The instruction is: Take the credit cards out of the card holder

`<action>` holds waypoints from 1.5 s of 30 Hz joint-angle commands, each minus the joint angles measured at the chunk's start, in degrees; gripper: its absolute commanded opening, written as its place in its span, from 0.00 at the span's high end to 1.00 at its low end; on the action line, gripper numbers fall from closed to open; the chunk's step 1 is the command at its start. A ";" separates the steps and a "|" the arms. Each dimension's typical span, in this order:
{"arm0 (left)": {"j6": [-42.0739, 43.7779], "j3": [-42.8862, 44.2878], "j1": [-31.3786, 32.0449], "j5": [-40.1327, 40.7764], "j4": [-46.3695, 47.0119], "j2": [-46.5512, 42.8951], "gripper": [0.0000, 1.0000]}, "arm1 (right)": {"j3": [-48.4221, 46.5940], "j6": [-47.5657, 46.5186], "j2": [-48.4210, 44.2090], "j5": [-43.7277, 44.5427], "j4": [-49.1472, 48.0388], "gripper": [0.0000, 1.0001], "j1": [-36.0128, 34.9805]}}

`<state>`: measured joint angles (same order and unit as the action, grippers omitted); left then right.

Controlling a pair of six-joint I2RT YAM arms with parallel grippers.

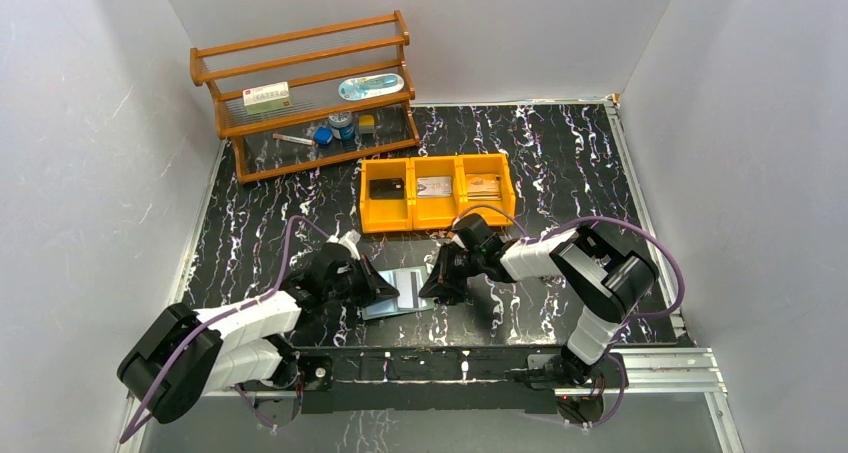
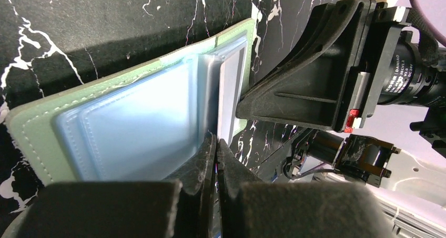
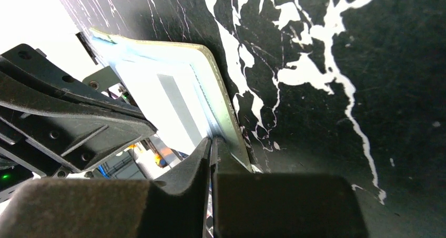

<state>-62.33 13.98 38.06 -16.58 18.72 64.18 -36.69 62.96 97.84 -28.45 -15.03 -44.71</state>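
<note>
Left gripper (image 2: 214,143): clenched shut, with its fingertips pressed together on the middle of the card holder (image 2: 131,122) and pinching the clear sleeve there.
Right gripper (image 3: 212,146): the fingers stand close together with only a thin slit between them, and the holder's right edge meets their tips. I cannot tell whether it is pinched or let go.
Card holder: it lies on the black marbled table (image 1: 560,173) close to the near edge, directly between the two grippers. Its bluish clear sleeves face up on a pale green stitched backing.
Card in holder (image 3: 179,104): a pale card with a grey stripe shows through the sleeve, inside the holder towards its right side.
Orange bin (image 1: 437,213): it sits farther back at mid-table, apart from the holder, and has three compartments in a row.
Bin contents: a dark flat object (image 1: 387,188) is in the left compartment. One loose card (image 1: 434,186) is in the middle compartment and another card (image 1: 483,186) is in the right.
Wooden rack (image 1: 300,48): it stands at the far left against the back wall. A white box (image 1: 266,96) and an oval pack (image 1: 370,85) sit on a shelf, and small items too small to tell sit lower down.
</note>
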 commanded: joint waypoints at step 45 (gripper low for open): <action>7.34 5.40 -2.60 1.55 -15.37 -5.91 0.81 | -6.38 -7.48 -5.72 5.41 9.54 0.74 -1.24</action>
<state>-55.22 17.08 35.73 -14.20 3.01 58.48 -39.27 58.98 95.35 -24.56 -8.88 -45.78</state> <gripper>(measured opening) 0.163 0.227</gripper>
